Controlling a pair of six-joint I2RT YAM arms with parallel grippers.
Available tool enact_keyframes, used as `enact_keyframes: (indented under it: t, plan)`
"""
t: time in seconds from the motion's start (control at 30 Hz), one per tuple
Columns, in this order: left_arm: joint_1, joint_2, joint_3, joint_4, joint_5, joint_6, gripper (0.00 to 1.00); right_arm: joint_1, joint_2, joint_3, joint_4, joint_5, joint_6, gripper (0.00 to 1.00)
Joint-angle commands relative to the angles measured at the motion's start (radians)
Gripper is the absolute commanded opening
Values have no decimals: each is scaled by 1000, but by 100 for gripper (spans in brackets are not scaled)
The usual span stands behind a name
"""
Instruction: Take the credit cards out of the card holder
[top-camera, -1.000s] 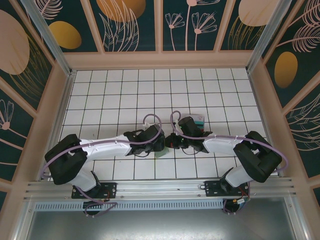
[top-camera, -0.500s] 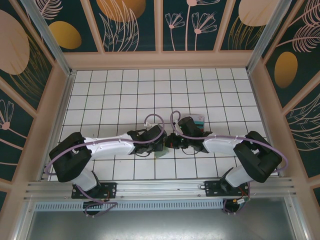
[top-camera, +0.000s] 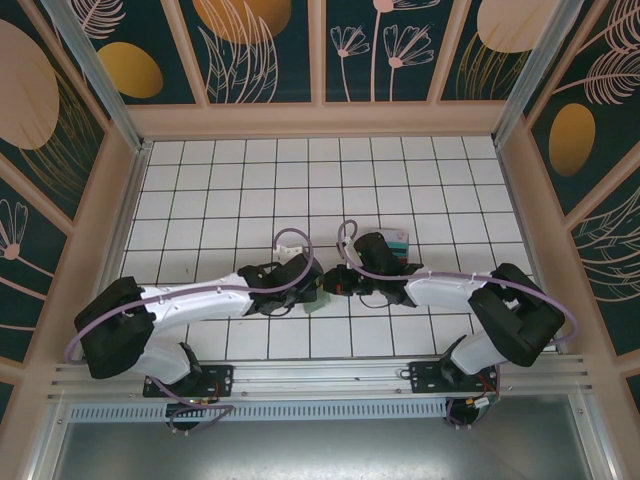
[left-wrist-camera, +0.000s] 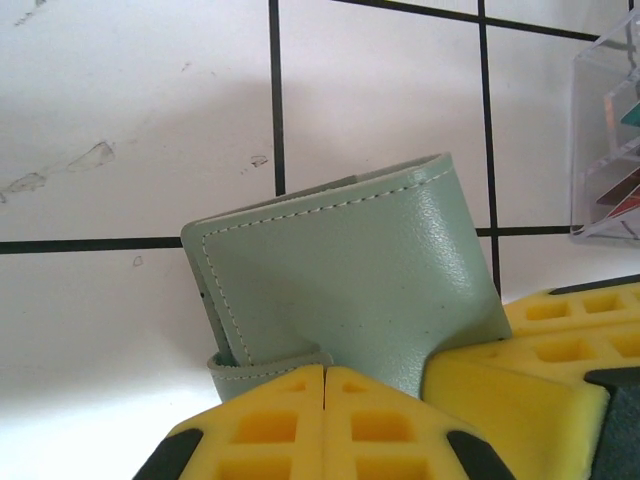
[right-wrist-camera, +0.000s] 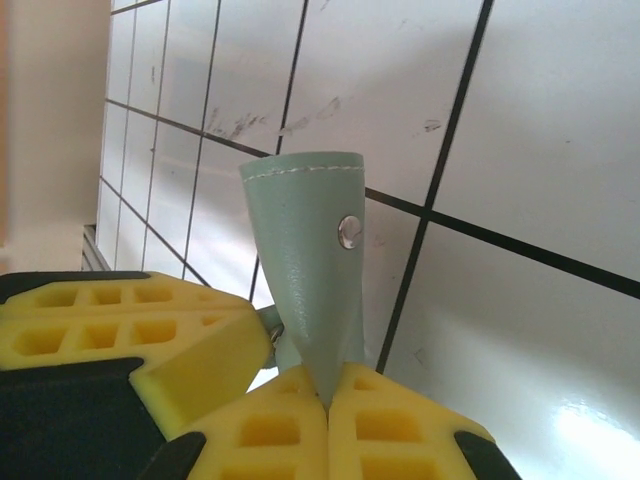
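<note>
Both arms meet at the middle of the white tiled table (top-camera: 250, 180), a little toward its near edge. The card holder (left-wrist-camera: 350, 280) sits between the two grippers, sage green and folded, stitched edge toward the top of the left wrist view. The left gripper (left-wrist-camera: 325, 390) is clamped on the holder's lower edge, yellow pads pressed together over a thin flap. The right gripper (right-wrist-camera: 325, 405) is pinched shut on another flap of the holder, which stands up from its pads and bears a metal snap stud (right-wrist-camera: 349, 231). Each wrist view catches a yellow pad of the other gripper right beside the holder. The credit cards (top-camera: 399, 240), teal and red, lie apart from the holder by the right arm's wrist, inside a clear box (left-wrist-camera: 600, 90).
</note>
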Motion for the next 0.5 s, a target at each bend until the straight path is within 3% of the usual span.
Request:
enact_keyframes:
  t: [0.0, 0.23, 0.47]
  plan:
    - [43, -8, -56, -285, -172, -37, 0, -17, -36, 3, -41, 19, 8, 0]
    - [55, -30, -61, -356, -209, -59, 0, -18, -35, 4, -38, 23, 9, 0]
    - [55, -130, -60, -186, -138, 4, 0, -17, -10, 13, -26, 4, 6, 0]
